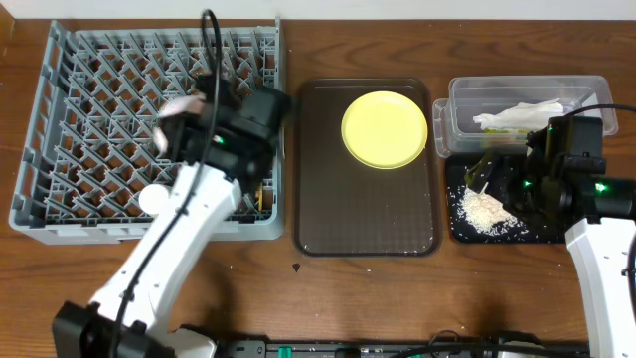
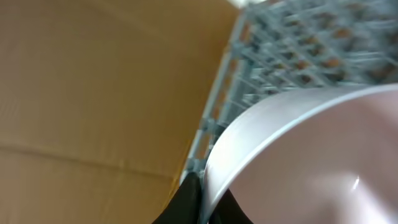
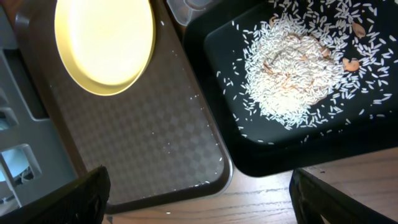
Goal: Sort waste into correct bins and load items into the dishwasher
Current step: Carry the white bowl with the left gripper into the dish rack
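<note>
From overhead, the left gripper was seen above the grey dish rack. It was clamped on the pinkish-white bowl, which was carried clear of the pegs, presumably so that it could be lowered into a free slot. The yellow plate lay on the brown serving tray, not yet loaded. The paper napkin was seen in the clear tub and the rice scraps in the black tray. The right gripper hung over that tray.

In the left wrist view, which was heavily blurred, the bowl's rim was pinched by a dark finger at the lower edge. A rim grip was judged the natural hold for so thin a wall. The rack's pegs were seen behind the bowl.

In the right wrist view, the fingers were spread wide with nothing between them. The rice was heaped in the black tray just ahead, and the plate lay on the serving tray to one side. The empty right gripper was judged free to fetch the plate.
</note>
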Robot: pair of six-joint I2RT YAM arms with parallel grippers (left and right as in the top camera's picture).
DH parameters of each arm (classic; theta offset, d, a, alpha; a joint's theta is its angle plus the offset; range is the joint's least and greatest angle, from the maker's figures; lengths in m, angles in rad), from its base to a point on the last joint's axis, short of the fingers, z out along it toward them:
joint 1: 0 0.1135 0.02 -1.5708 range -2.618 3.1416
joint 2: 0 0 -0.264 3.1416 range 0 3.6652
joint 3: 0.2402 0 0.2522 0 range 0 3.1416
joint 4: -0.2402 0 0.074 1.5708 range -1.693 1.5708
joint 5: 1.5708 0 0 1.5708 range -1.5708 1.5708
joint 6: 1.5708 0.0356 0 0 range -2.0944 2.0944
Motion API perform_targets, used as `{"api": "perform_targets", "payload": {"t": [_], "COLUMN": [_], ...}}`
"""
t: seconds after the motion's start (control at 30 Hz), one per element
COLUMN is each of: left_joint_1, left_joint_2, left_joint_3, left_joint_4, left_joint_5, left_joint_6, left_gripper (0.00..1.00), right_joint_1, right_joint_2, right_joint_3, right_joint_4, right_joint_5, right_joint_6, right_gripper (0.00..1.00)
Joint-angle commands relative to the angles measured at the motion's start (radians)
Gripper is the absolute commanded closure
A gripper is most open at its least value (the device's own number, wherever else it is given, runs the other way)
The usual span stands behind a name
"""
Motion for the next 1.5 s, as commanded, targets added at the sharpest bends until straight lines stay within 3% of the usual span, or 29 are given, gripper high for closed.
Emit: {"api": "perform_targets", "payload": {"t": [0.0,0.33,0.67,1.37,1.43,1.47], "left_joint_1": [0.132,0.298,0.295,0.253,0.25,0.246], "left_joint_2": [0.051,0.236,0.372,0.373,0.373,0.373], "left_joint_3": [-0.033,-0.035,-0.035,-0.034,-0.034,-0.034], "left_joint_4": [0.07,0.201,0.226,0.312,0.293,0.277], "left_joint_5": [-0.101,-0.101,-0.101,-0.154,-0.153,-0.153], "left_joint_6": [0.007,0.015,0.014,0.063,0.063,0.063], "left_gripper": [0.93,0.93,0.92,0.92,0.91,0.86], "right_joint_1": [0.005,0.005,0.005,0.005,0.005,0.005], "right_joint_2": [-0.001,-0.001,-0.001,-0.001,-0.001,-0.001], "right_joint_3": [0.01,0.01,0.01,0.01,0.01,0.01], "right_joint_4": [0.003,0.003,0.007,0.002,0.002,0.002], "right_joint_5": [0.002,0.003,0.003,0.002,0.002,0.002], "right_joint_6": [-0.011,-0.011,-0.011,-0.011,-0.011,-0.011], "right_gripper": [0.1,0.09,0.09,0.09,0.09,0.09]}}
